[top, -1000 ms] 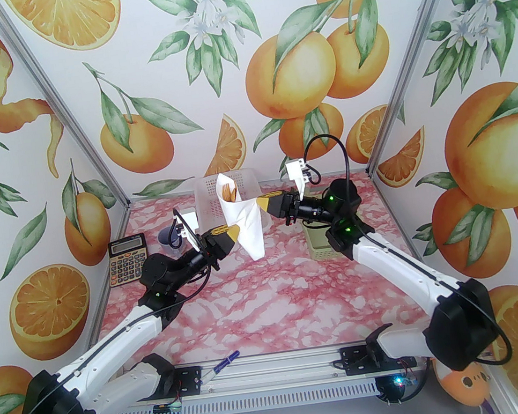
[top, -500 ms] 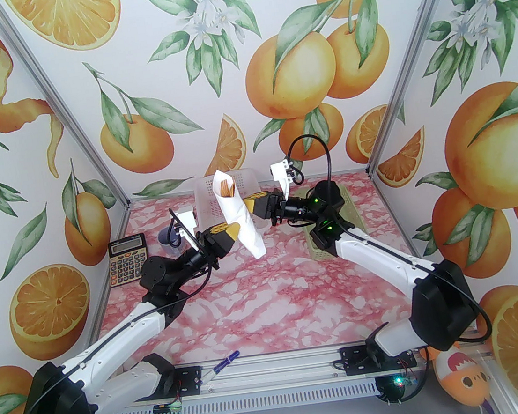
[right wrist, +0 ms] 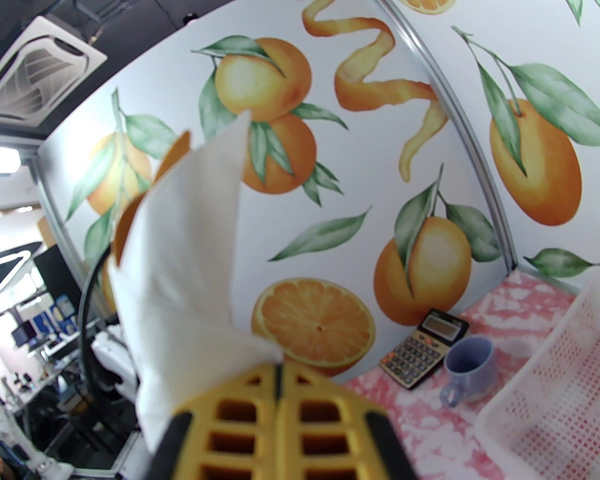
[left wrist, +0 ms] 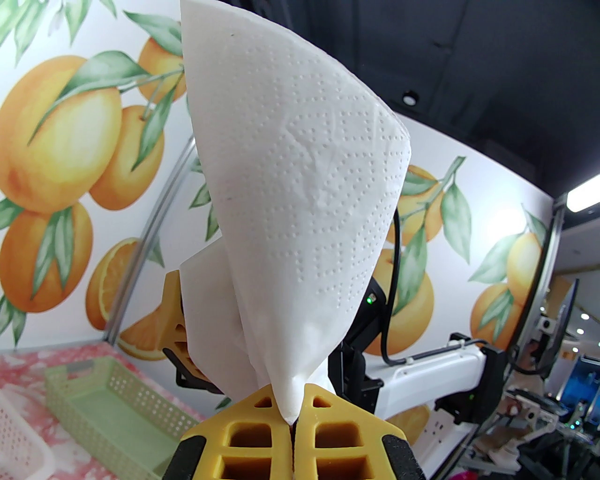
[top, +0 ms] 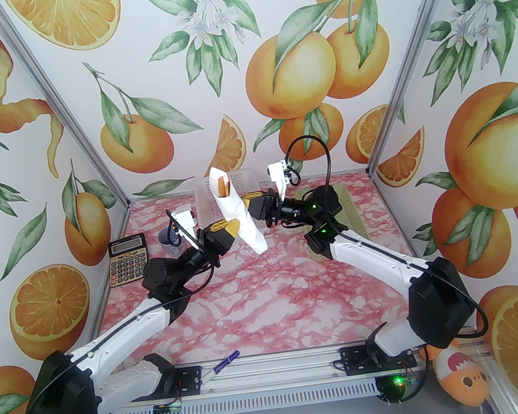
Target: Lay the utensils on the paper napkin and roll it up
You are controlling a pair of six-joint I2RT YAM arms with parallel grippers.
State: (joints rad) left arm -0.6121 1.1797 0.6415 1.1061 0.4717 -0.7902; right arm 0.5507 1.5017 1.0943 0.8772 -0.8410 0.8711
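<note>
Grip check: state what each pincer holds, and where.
Both hold the paper napkin: left pincer on a gathered corner, right pincer on the opposite edge.

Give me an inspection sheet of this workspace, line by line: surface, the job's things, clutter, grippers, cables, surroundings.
Surface: pink marbled table, no spills seen.
Job's things: paper napkin rolled around the utensils, held tilted in the air; utensil tips show at its top opening.
Clutter: calculator and cup at left, white basket at back, green basket at right, pen at near edge.
Grippers: left gripper shut on the napkin low down; right gripper shut on it higher up.
Cables: black cable loops above right wrist.
Surroundings: orange-print walls.
</note>
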